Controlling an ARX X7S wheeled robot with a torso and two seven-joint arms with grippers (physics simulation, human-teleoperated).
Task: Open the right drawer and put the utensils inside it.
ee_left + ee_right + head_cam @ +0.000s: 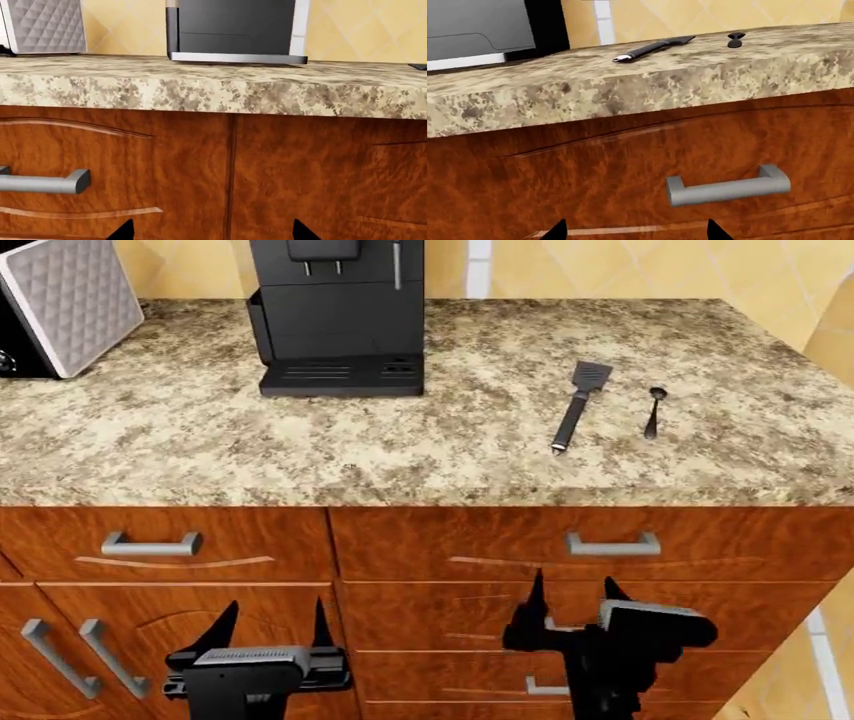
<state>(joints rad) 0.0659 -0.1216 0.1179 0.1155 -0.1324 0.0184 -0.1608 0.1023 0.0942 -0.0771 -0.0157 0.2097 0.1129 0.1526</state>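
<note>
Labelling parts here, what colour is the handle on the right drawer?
Grey metal, on the reddish-brown right drawer; its handle shows best in the right wrist view.

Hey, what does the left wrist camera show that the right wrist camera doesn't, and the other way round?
Only the left wrist view shows the grey quilted appliance on the countertop and the left drawer's bar handle. Only the right wrist view shows the whole spatula, the spoon and the right drawer's handle on its shut front. Both show the speckled granite countertop, the base of the black coffee machine, the yellow tiled wall and reddish-brown wooden drawer fronts.
</note>
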